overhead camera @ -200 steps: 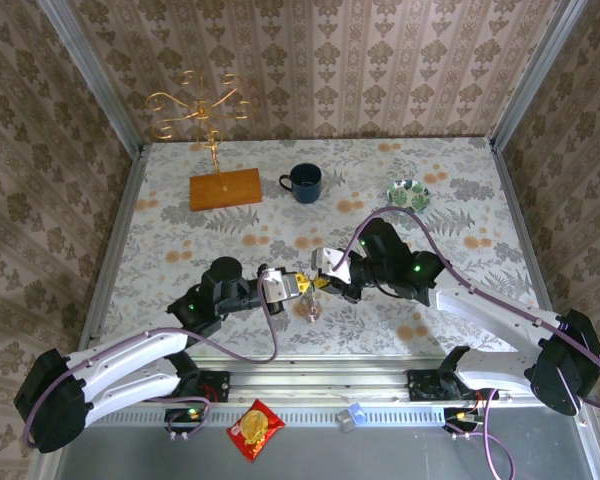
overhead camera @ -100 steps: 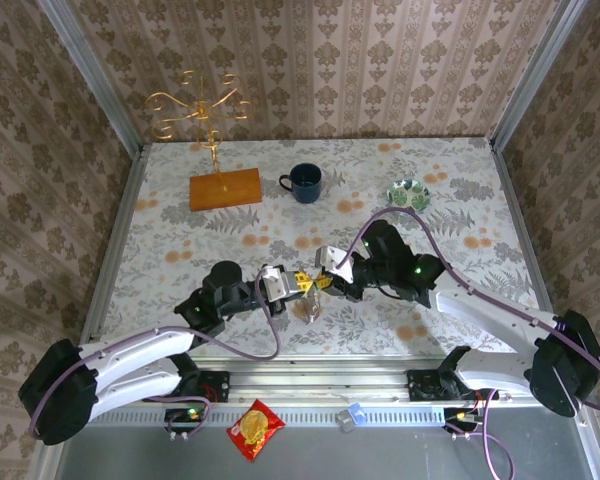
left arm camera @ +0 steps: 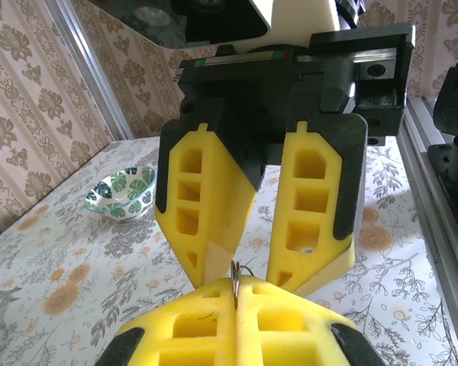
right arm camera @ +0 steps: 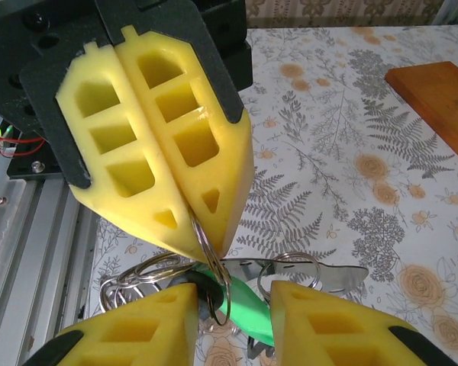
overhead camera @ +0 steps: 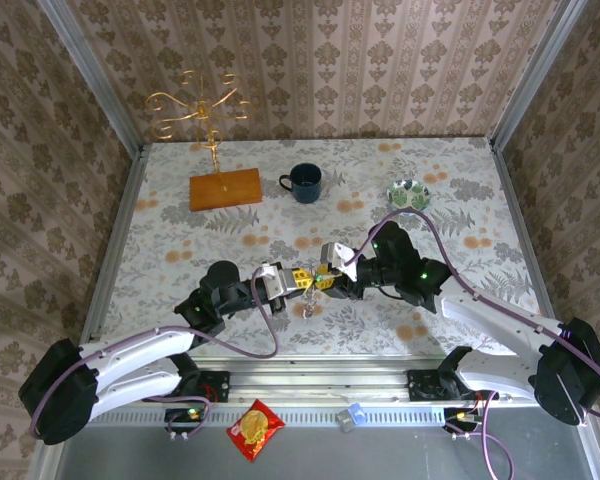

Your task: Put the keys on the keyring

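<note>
My left gripper [overhead camera: 301, 279] [left arm camera: 235, 288] is shut on the thin metal keyring [left arm camera: 235, 274] [right arm camera: 204, 232], gripping it edge-on well above the table. A green-headed key [right arm camera: 252, 303] hangs on that ring, next to a flat silver key [right arm camera: 332, 274] and several more rings [right arm camera: 137, 278]. The bunch dangles below both grippers [overhead camera: 308, 304]. My right gripper [overhead camera: 324, 281] [right arm camera: 233, 297] faces the left one tip to tip. It is open, and its fingers [right arm camera: 149, 324] straddle the green key and the ring's lower edge. The right fingers [left arm camera: 202, 206] stand just beyond the ring.
A dark blue mug [overhead camera: 304, 182] and a leaf-patterned bowl [overhead camera: 408, 193] [left arm camera: 122, 192] stand at the back. The gold wire stand on its wooden base [overhead camera: 225, 188] [right arm camera: 435, 95] is at the back left. A red snack packet [overhead camera: 255, 430] lies below the rail.
The two grippers have hardly moved: the left one still holds the ring, and the right one has opened, so that its fingers straddle the hanging keys.
</note>
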You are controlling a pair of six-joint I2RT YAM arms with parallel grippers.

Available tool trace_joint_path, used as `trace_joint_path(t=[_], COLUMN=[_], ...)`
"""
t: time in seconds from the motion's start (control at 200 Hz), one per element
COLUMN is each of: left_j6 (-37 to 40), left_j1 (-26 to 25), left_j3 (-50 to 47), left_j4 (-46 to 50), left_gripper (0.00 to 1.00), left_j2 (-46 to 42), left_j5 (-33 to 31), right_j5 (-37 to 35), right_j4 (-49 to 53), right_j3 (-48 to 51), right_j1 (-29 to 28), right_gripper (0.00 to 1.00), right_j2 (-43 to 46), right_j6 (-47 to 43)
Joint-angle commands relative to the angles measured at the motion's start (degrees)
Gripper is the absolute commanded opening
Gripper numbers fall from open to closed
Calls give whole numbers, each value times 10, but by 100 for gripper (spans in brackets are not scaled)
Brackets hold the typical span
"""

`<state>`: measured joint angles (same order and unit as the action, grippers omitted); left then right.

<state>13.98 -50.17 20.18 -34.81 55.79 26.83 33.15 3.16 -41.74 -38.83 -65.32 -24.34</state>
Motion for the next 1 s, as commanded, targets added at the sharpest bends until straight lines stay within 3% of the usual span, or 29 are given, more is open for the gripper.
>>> trace_joint_path(t=[0.0,0.35,0.62,0.995], left_j6=[-16,-7,-9,-13], left_j1=[-3,-3,-3,-3], left_j3=[-1,-1,2,4], left_j4=[-35,-31,-29,-34], left_gripper=[0,0,0,0], left_j2=[1,-2,2,5], left_j5=[25,19,27,38], right_j5=[22,-17,18,32], right_j4=[-32,43,29,-21], right_j3=[6,3,-9,-12], right_j1=[2,2,1,1], right_gripper=[31,36,35,23], right_j2=[5,34,32,3], right_j6=[15,-27,-12,2])
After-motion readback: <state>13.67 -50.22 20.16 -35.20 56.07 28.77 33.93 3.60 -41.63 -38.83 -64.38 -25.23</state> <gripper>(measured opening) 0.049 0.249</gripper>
